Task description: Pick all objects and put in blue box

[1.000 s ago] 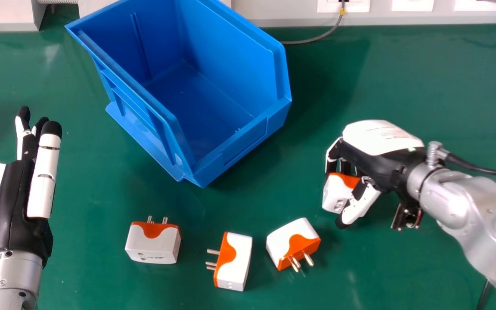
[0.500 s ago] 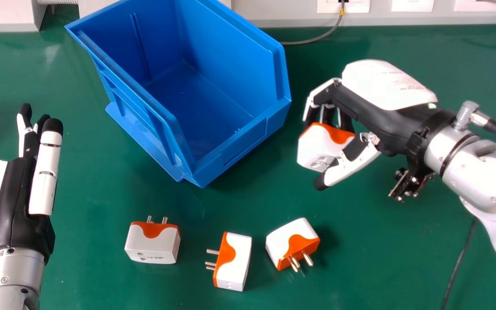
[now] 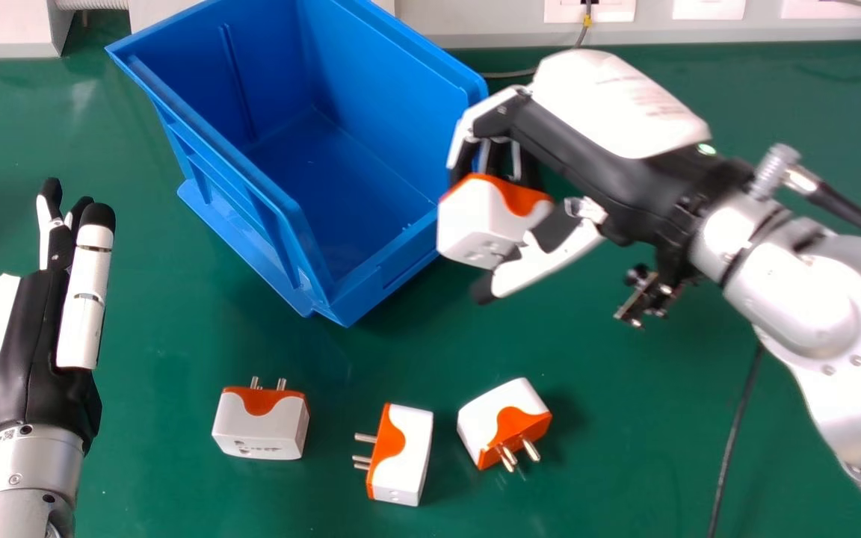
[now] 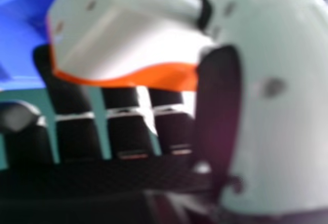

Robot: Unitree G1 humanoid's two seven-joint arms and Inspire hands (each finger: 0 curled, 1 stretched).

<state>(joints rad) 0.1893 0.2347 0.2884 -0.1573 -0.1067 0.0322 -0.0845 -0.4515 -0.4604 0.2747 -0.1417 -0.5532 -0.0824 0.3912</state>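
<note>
My right hand (image 3: pixel 587 149) is curled round a white and orange plug adapter (image 3: pixel 479 224), held at the right edge of the blue box (image 3: pixel 371 276). In the right hand view, the adapter (image 4: pixel 128 44) is between the fingers and thumb of my right hand (image 4: pixel 277 111), and part of the blue box (image 4: pixel 20 39) shows behind. Three more adapters lie apart on the green table: one at the left (image 3: pixel 262 430), one in the middle (image 3: pixel 408 456), one at the right (image 3: pixel 501 418). My left hand (image 3: pixel 38 329) stays at the far left, fingers straight.
The green table (image 3: pixel 176 486) runs back to a pale wall panel (image 3: pixel 490 19) with sockets. A thin cable lies behind the box, and a dark cable (image 3: pixel 733 441) runs down the table below the right forearm.
The right hand has lifted the adapter up from the table and carried it left to the box's edge. The left hand has barely shifted; the other adapters stay put.
</note>
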